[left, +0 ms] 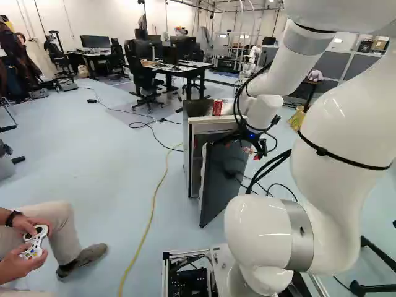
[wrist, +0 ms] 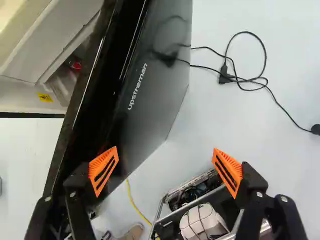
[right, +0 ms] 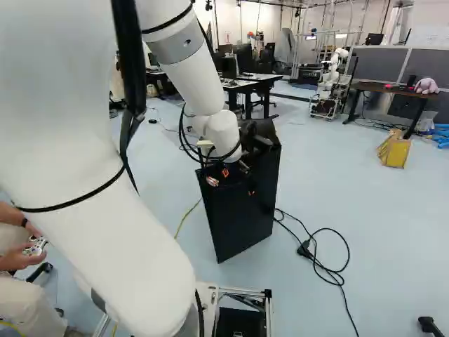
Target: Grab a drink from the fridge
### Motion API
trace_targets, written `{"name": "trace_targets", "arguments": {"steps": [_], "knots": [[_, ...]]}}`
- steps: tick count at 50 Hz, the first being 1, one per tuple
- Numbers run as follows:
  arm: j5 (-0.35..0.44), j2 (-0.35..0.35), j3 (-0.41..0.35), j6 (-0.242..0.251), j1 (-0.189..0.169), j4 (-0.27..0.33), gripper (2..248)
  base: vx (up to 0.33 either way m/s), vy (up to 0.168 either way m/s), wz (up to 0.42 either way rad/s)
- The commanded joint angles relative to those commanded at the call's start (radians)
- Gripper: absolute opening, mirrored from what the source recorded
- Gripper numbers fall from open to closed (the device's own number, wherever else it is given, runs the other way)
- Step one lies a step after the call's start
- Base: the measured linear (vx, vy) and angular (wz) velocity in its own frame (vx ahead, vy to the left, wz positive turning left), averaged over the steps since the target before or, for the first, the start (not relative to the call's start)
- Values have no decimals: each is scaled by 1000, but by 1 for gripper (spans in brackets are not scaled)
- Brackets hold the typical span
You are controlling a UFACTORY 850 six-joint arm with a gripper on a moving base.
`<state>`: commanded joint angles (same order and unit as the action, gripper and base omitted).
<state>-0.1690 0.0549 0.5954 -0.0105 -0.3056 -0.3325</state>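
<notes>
Black outside, the fridge door [left: 224, 179] stands ajar in the left base view, angled out from the white-edged fridge [left: 194, 161]. A red can [left: 217, 107] is on top of the fridge, and the gripper [left: 261, 147] is at the door's upper part. A yellow cable [left: 152, 213] runs along the floor beside the fridge; farther back, a bench [left: 185, 71] carries monitors. In the right base view the door hides most of the fridge, and a black cable [right: 326, 270] lies looped on the floor nearby. In the wrist view the gripper [wrist: 166, 167] is spread wide and holding nothing, one orange pad [wrist: 103, 170] overlapping the door's edge; whether they touch I cannot tell. Through the gap, a small red item [wrist: 75, 64] shows inside the fridge, too little visible to identify.
</notes>
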Motion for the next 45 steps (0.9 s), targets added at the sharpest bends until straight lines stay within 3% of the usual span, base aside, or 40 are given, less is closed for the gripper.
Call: {"name": "trace_targets", "arguments": {"steps": [45], "knots": [[0, 50, 56, 0, 134, 0, 247, 0, 0, 0]]}}
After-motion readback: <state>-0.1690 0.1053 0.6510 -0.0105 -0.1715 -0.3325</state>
